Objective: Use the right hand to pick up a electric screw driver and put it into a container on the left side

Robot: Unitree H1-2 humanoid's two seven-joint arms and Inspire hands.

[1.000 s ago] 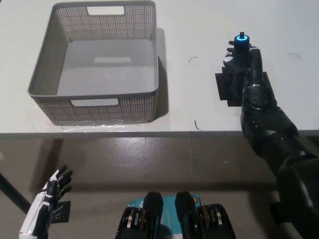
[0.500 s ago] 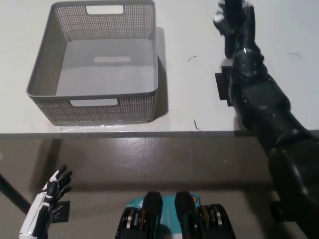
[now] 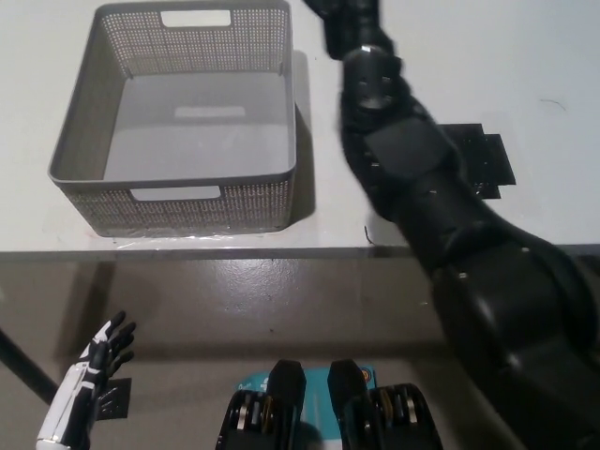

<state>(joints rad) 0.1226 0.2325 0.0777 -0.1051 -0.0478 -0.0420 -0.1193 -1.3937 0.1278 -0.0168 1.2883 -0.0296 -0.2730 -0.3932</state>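
**Carrying toward the basket, drop not yet made**

My black right arm (image 3: 422, 187) reaches up across the white counter (image 3: 544, 56), and my right hand (image 3: 342, 11) is cut off by the top edge of the view, just beside the far right corner of the grey perforated plastic basket (image 3: 77, 141). I cannot tell how my fingers are set, nor see the electric screwdriver; I judge it is in my hand, since the black mat (image 3: 483, 159) on the counter, below and to the right of my hand, lies bare. The pickup looks done. What is left is crossing the basket's right wall and letting go inside; the basket holds nothing yet. That wall is the only thing in my path. My white left hand (image 3: 89, 389) rests low below the counter edge, fingers loosely spread.
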